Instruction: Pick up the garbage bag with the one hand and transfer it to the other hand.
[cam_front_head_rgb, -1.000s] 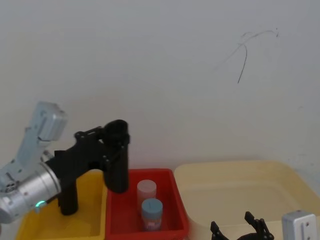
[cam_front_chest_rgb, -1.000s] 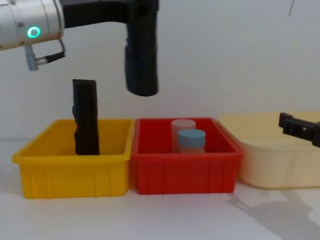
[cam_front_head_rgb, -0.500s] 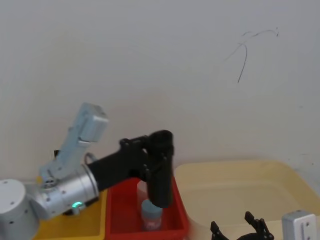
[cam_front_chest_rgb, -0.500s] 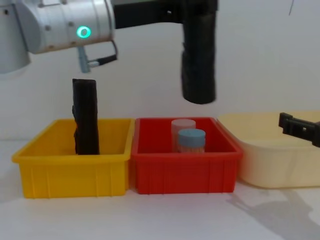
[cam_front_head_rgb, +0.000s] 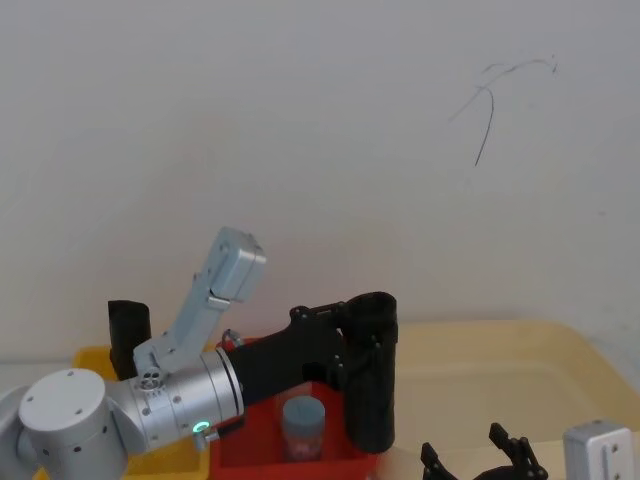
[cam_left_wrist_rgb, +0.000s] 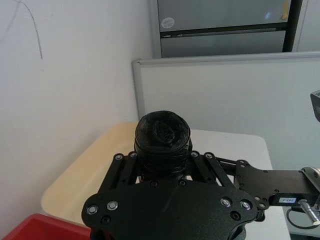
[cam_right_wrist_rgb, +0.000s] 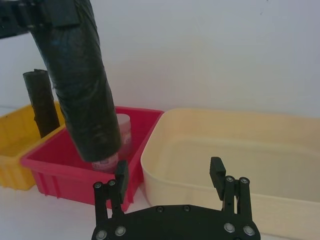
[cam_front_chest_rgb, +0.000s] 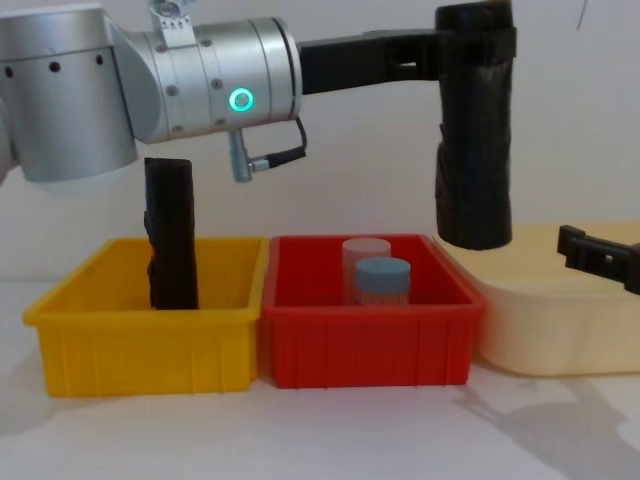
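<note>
Garbage bag (cam_front_chest_rgb: 475, 170) hangs upright above the junction of red bin (cam_front_chest_rgb: 370, 345) and cream tub (cam_front_chest_rgb: 560, 330), pinched near its top by the left gripper (cam_front_chest_rgb: 472, 45): pickup complete, handover outstanding, with the right gripper (cam_right_wrist_rgb: 169, 172) spread and empty at its 4 o'clock in the head view.

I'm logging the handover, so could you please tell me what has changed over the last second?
The left gripper, shut on the garbage bag, carried it rightward across the red bin toward the right gripper, which stayed open and parked. The slim roll and jars did not move.
</note>
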